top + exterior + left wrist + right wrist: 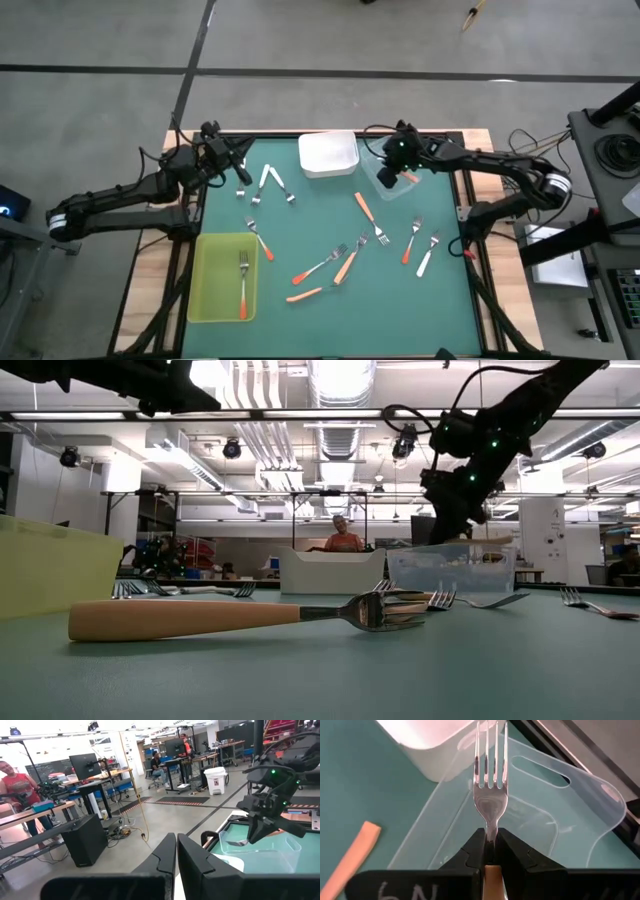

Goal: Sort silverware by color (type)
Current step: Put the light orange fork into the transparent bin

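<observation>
On your right claw [490,851] the only lettering you can make out is a white scrawl on the housing that looks like "6N" — the rest is cut off. That wrist view gives you what the overhead cannot: the two dark fingers [470,851] are clamped on the neck of a light-orange-handled fork [490,795], its shiny metal tines pointing out over the clear tray [580,820], a thin transparent plastic bin with a cut-out handle slot and rounded corners. From above, you see that claw over the clear tray at the far right of the green table [330,240], just beside the white tray [328,154], which is opaque and rectangular. Your left claw [176,851] waits past the table's far left corner, its fingers pressed together with only a hairline between them. The overhead also shows the yellow-green tray [207,280] at the near left holding one red-orange fork [243,284], three white-handled forks [268,181] near the left arm, and the other forks scattered over the middle and right. The level view shows a pale orange-handled fork [240,616] lying flat up close — a smooth, slim, tapering handle.
</observation>
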`<control>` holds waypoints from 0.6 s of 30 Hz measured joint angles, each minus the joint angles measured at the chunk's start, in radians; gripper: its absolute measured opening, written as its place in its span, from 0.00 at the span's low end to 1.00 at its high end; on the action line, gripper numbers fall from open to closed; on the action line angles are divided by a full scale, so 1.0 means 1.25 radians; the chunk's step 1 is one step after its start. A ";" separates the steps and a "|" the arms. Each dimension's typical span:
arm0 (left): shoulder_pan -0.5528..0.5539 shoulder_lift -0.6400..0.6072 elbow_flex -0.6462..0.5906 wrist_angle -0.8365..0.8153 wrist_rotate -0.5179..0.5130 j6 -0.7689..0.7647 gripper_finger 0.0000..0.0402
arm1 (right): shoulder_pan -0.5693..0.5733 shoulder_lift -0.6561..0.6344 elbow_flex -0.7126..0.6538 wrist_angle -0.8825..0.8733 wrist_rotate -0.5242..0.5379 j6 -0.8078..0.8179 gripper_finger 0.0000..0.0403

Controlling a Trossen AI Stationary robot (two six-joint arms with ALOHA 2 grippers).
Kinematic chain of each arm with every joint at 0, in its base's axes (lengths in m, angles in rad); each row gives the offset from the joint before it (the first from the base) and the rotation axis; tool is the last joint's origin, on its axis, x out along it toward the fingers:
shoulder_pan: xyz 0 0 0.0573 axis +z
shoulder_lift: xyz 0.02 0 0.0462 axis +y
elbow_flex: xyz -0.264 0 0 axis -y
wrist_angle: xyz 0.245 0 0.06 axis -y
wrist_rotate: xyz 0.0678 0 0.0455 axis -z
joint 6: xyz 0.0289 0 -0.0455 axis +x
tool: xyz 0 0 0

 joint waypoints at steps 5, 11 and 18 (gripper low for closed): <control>0.000 0.000 0.000 0.000 0.000 0.000 0.00 | -0.002 0.012 0.000 0.006 0.007 0.008 0.07; 0.000 0.000 0.000 -0.001 0.000 0.000 0.00 | -0.002 0.027 0.000 0.038 0.028 0.029 0.07; 0.000 0.000 0.000 -0.001 0.000 0.000 0.00 | -0.002 0.046 0.000 0.037 0.029 0.012 0.11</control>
